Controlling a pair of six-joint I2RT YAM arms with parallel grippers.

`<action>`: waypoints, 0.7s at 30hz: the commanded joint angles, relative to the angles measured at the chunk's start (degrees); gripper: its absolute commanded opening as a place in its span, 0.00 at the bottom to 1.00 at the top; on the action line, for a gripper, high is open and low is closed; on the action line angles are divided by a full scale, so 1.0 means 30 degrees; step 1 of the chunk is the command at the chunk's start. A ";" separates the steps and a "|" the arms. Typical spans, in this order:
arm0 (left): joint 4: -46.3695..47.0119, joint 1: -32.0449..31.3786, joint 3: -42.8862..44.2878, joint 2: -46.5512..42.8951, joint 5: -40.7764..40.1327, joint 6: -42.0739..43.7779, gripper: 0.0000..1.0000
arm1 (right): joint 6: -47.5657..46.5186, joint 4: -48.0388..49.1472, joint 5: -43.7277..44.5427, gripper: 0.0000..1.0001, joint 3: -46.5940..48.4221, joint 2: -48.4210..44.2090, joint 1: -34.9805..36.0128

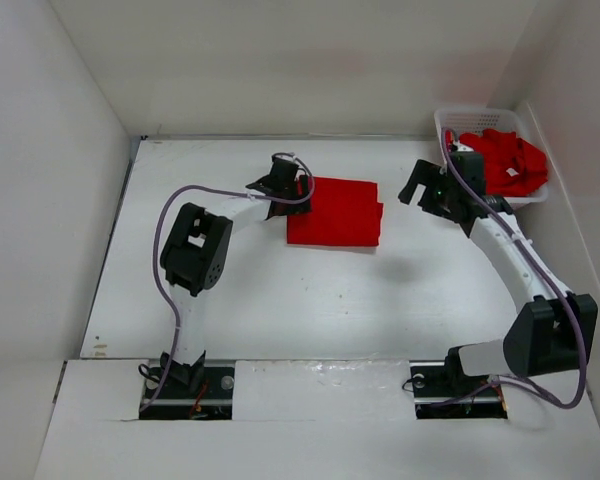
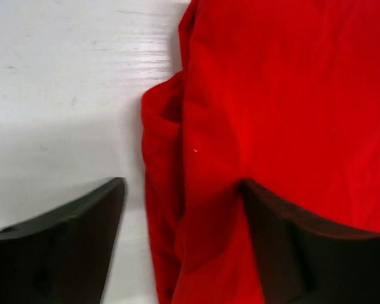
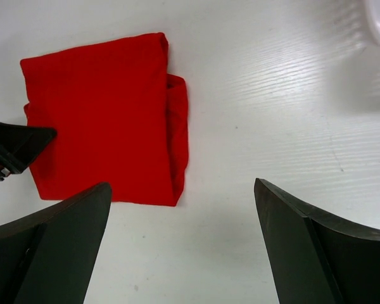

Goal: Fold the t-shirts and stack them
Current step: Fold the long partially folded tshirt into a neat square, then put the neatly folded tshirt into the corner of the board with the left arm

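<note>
One folded t-shirt (image 1: 335, 211), left claw (image 2: 182, 185) astride its edge

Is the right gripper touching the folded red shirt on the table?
Apart. The top view shows bare table between the open right gripper and the folded shirt.

**Q:** Which surface is cloth?
**A:** The folded t-shirt (image 3: 101, 114): matt red fabric, soft, creased along its edge.
**Q:** And the hard surfaces?
**A:** The worktop (image 3: 272, 114) is white, faintly glossy and finely streaked. The basket (image 1: 477, 111) is white plastic. The fingers (image 2: 57, 253) of my left gripper (image 2: 182, 190) look like matt black plastic.
</note>
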 commanded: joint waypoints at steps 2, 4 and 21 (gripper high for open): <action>-0.0406 0.0079 0.0765 0.0294 0.0722 0.0402 0.59 | -0.0261 0.0002 0.0522 1.00 -0.0217 -0.1444 -0.0757; 0.0032 0.0079 0.0562 0.0294 0.1189 0.1275 0.46 | -0.0087 0.0002 0.0696 1.00 -0.0859 -0.2057 -0.0964; -0.1135 0.3533 0.4481 -0.0206 0.0168 0.5612 0.00 | -0.0495 -0.0349 0.1635 1.00 -0.3731 -0.6161 -0.3044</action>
